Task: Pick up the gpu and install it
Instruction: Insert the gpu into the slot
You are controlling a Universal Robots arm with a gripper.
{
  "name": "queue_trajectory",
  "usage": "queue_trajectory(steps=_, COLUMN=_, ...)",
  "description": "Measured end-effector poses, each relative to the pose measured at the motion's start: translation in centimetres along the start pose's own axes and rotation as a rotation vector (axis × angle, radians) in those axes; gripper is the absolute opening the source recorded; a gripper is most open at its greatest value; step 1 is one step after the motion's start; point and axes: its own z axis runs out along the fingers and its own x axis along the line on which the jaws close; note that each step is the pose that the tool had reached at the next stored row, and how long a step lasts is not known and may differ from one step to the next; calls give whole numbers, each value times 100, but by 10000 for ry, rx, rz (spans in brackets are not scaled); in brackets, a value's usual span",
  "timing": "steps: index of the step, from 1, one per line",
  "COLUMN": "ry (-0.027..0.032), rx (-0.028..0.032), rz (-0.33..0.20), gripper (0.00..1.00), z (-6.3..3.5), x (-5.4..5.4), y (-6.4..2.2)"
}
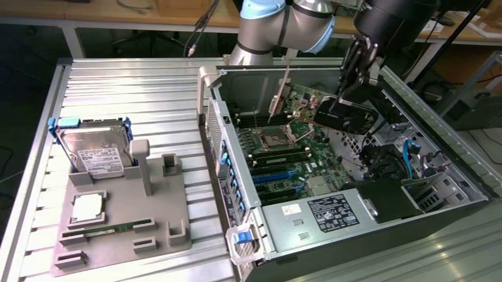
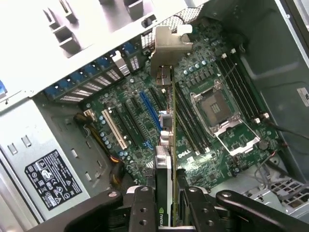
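Gripper (image 2: 166,195) jaws pinch the gpu (image 2: 168,121), seen edge-on above the motherboard (image 2: 130,121) (bracket toward the slotted wall). The exterior view shows its black cooler near the case's (image 1: 235,147) far corner, the fingertips hard to make out.

The gpu (image 2: 164,164) shows edge-on, so its faces cannot be made out. Its near end is hidden between the jaws and cut off by the wrist view's edge. The print on the power supply label (image 1: 333,212) is too small to read, and the arm (image 1: 286,23) runs off the exterior view's top.
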Motion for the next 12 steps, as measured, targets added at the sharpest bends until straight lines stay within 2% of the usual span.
queue_trajectory(steps=4, ry=25, rx=-10, rz=-1034, gripper=27, z=0, x=0, y=0)
queue_trajectory(steps=12, ry=62, rx=-26, rz=-2597, gripper=27, z=0, x=0, y=0)
